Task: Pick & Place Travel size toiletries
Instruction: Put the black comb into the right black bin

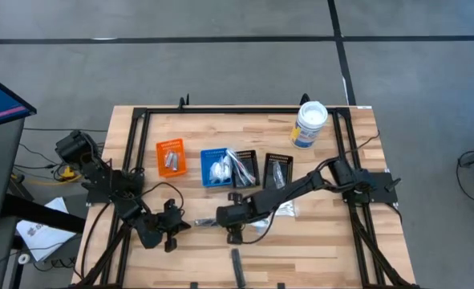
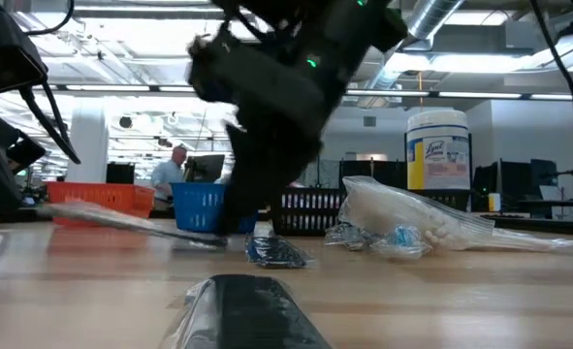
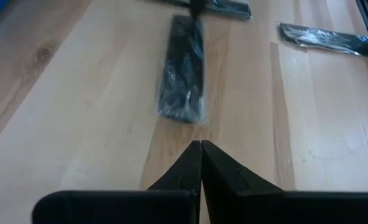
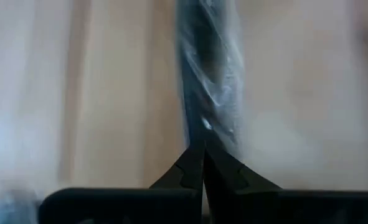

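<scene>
While the left claw sits closed, the right claw pinches a slim, dark, clear-wrapped stick jutting ahead of it.

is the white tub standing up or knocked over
Upright. In the high view the tub shows its round lid from above, near the table's far right corner; in the low view it stands tall behind the packets, label facing the camera.

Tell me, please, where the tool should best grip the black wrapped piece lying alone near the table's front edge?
Probably mid-length, across its narrow width, coming straight down: the black wrapped piece lies flat on the table, long and slim, with bare wood along both long sides.
</scene>
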